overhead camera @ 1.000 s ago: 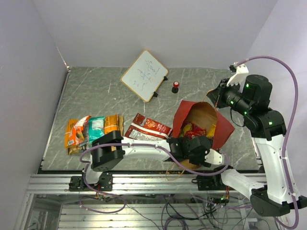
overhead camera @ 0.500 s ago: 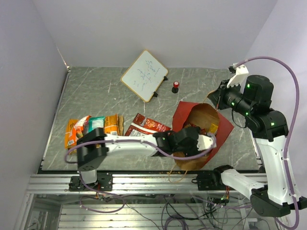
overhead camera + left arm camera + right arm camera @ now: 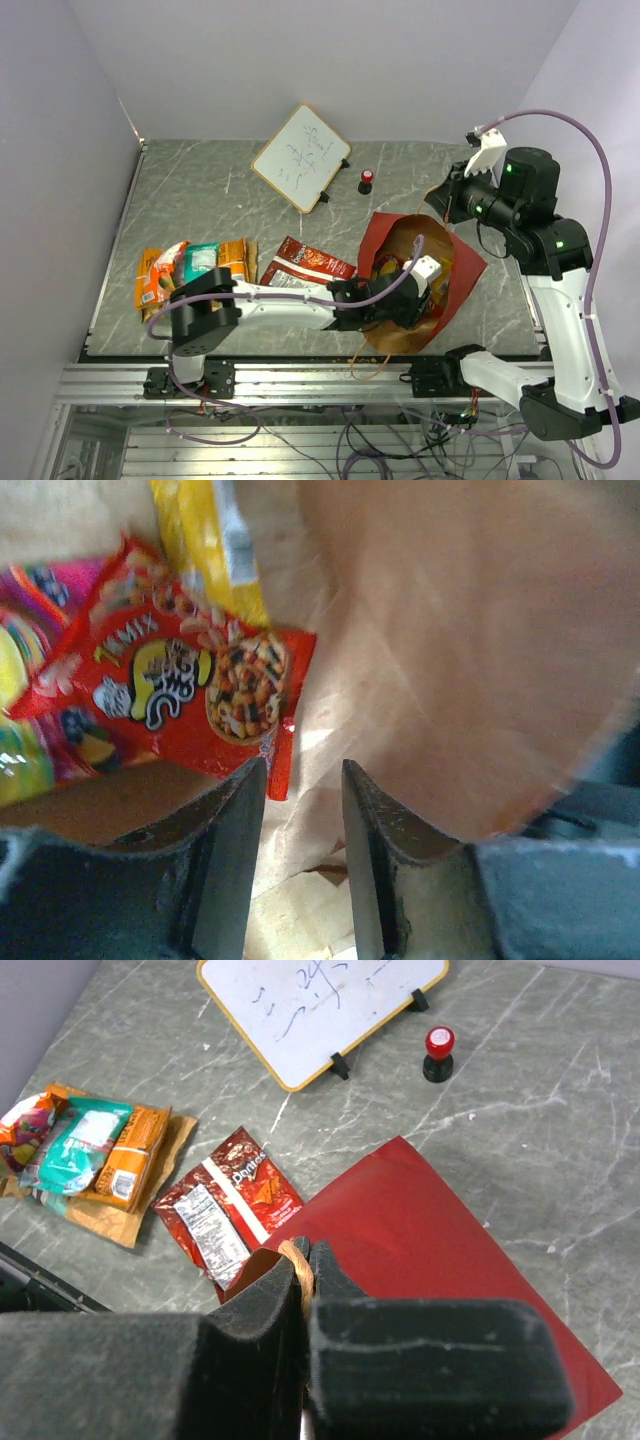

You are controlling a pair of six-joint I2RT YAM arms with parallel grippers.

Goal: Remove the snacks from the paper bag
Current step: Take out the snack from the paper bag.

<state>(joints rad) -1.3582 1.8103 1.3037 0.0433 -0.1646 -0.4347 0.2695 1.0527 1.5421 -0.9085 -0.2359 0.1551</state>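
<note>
Left fingers (image 3: 232,860) are down inside the paper bag (image 3: 480,660), a narrow gap between them and bare kraft paper showing through it. Right at the tip of the left-hand finger sits the corner of a red packet (image 3: 170,690). Its lettering ends in "MIX", over a picture of mixed snack pieces. Whether the tip touches that corner, I cannot tell. Just beyond lies a yellow packet (image 3: 205,550), and off to the left are pink and yellow wrappers (image 3: 25,670), print unreadable. To the right the bag's wall curves in close, so little room that side.

Over to the right fingers (image 3: 260,1340): pressed together, pinching the bag's twisted handle (image 3: 296,1260) at the rim and holding the mouth up. Ahead and right of them spreads the bag's red outside. Just ahead to the left, flat on the bench (image 3: 560,1140), lies a red packet reading "Doritos" (image 3: 235,1215). Further left is a pile of orange and teal packets (image 3: 95,1150). Far ahead stands a whiteboard (image 3: 320,1000) with blue scribble, not legible, and a red-capped object (image 3: 438,1050) beside it. Bare bench lies open to the right.
</note>
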